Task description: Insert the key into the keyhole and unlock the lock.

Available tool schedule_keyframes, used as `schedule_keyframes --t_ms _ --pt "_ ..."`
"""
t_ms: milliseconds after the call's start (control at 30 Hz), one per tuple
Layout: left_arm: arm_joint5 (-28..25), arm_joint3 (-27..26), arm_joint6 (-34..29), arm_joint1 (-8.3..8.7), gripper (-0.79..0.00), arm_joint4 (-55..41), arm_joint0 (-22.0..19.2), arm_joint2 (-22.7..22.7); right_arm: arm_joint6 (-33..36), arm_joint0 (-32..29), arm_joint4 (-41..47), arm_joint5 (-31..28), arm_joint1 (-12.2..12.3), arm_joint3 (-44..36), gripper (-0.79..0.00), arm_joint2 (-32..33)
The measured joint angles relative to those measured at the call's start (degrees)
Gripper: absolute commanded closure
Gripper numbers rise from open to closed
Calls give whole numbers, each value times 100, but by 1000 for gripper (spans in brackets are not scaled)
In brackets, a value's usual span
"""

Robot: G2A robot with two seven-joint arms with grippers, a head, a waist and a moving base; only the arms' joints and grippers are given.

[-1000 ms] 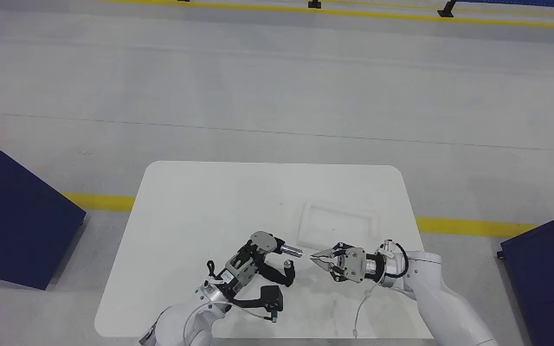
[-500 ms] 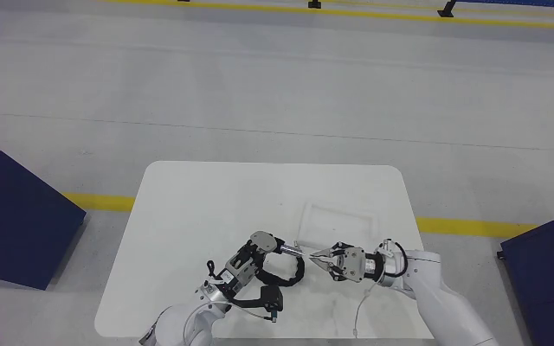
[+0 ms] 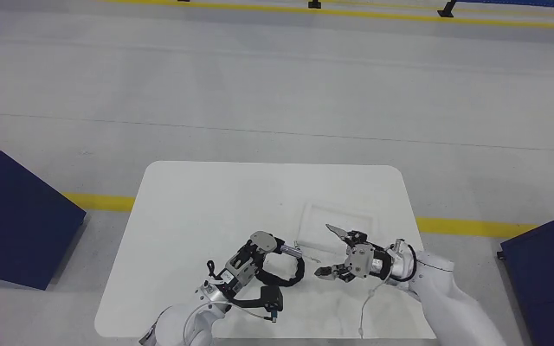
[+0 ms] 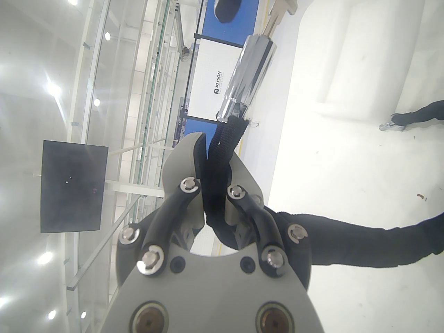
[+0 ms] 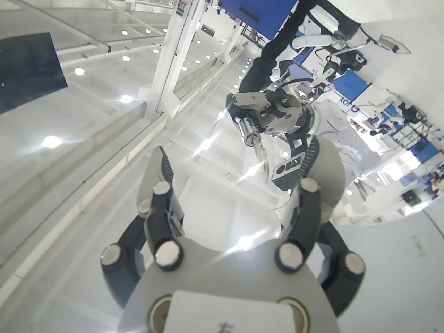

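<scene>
We see a white table, and far off in the room a white sign with small dark letters. Over the table's near side the left gripper is squeezed tight on a black cord — the soft loop of the lock. The lock's end is a shiny silver tube, pointing at the right gripper. That one has its fingers spread wide, holding nothing, just beside the tube. The little key sticks out of the tube's tip.

Key sits inserted in chrome lock (black cable attached).
</scene>
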Motion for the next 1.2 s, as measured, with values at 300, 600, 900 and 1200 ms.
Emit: schedule_keyframes --t_ms 300,600,900,1200 --pt "0 0 0 0 0 0 0 0 760 -695 -1228 -2045 125 -273 -785 621" --pt "0 0 0 0 0 0 0 0 830 -955 -1597 -2973 130 -360 -785 797" --pt "-154 -509 -267 40 0 -142 5 -519 829 -952 -1594 -2962 130 -360 -785 796" --pt "-885 -947 -308 100 0 -319 -447 -1325 829 -952 -1594 -2962 130 -360 -785 796"
